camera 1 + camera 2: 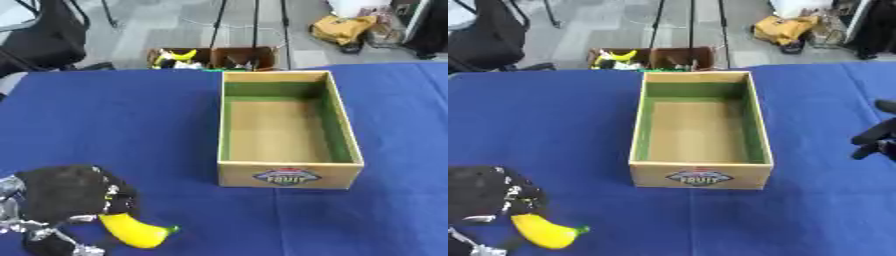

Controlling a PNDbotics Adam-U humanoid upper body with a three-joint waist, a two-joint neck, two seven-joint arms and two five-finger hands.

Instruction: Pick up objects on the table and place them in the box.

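A yellow banana (136, 231) with a green tip lies low at the table's front left. My left hand (70, 200) sits over its upper end, fingers open, and the hand hides that end. The cardboard box (289, 175) stands at the table's middle, to the right of and beyond the banana. It is open-topped with green inner walls and a fruit label on its front, and nothing shows inside it. My right hand (875, 139) shows only at the right edge of the right eye view, fingers relaxed and holding nothing, to the right of the box.
The blue cloth (122, 125) covers the whole table. Beyond the far edge, on the floor, are a brown crate (210, 59) with yellow items, a yellow bag (346, 27), tripod legs and a black chair (39, 35).
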